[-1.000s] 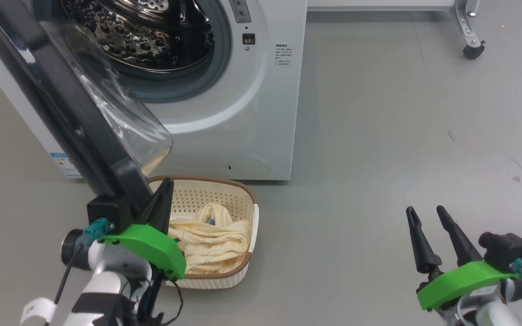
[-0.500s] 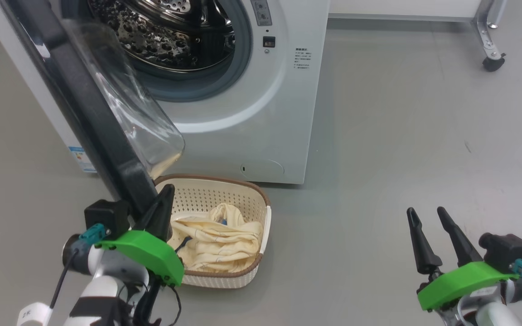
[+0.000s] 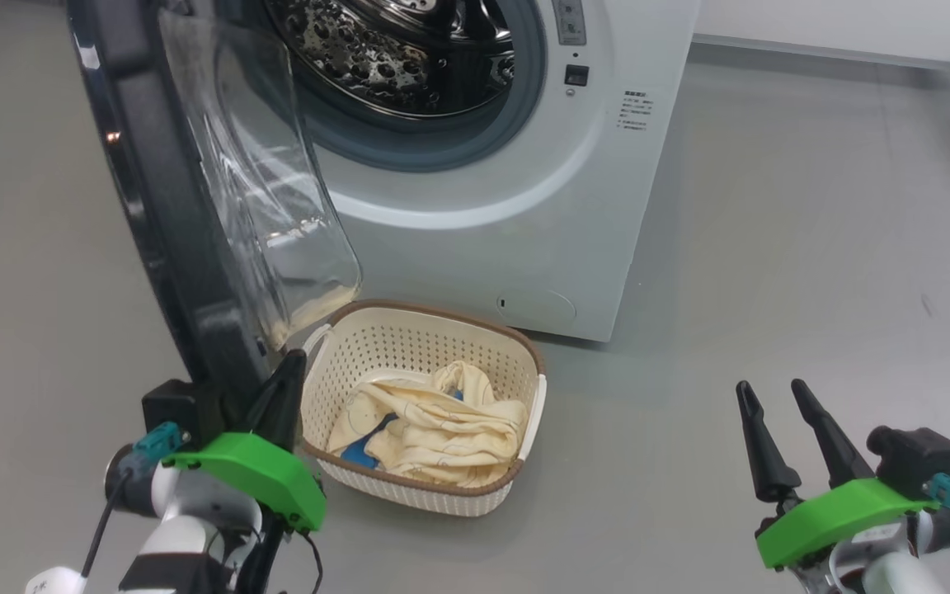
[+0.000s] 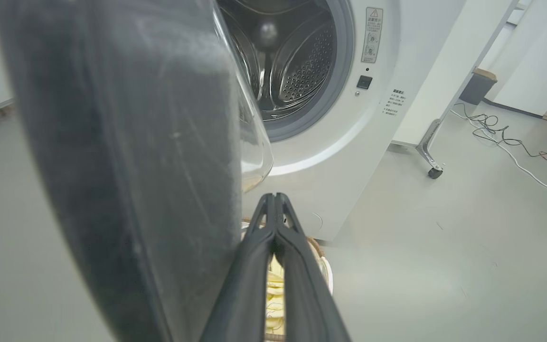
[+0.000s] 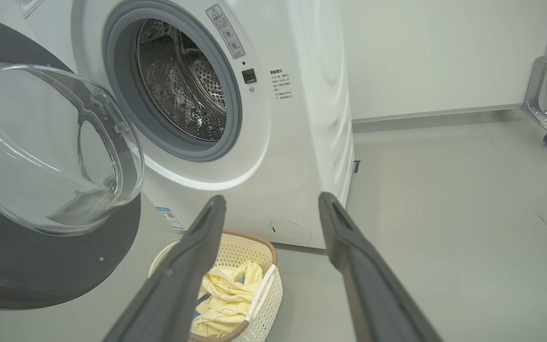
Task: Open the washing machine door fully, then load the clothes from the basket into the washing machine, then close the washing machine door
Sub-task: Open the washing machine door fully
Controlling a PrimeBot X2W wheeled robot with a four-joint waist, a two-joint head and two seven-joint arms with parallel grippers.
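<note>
I have my left gripper [image 3: 292, 363] pinched together, empty, just beside the lower rim of the open round black-rimmed glass door [image 3: 153, 206] on the big white washing machine [image 3: 524, 231]. My right gripper [image 3: 769, 385] is spread apart, empty. The cream-yellow fabric clothes [image 3: 442, 433] lie in the cream-white perforated plastic basket [image 3: 475, 491] under the door.

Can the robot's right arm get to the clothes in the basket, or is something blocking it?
Probably yes. The right gripper is open, only bare floor lies between it and the basket, and the clothes lie uncovered inside.
</note>
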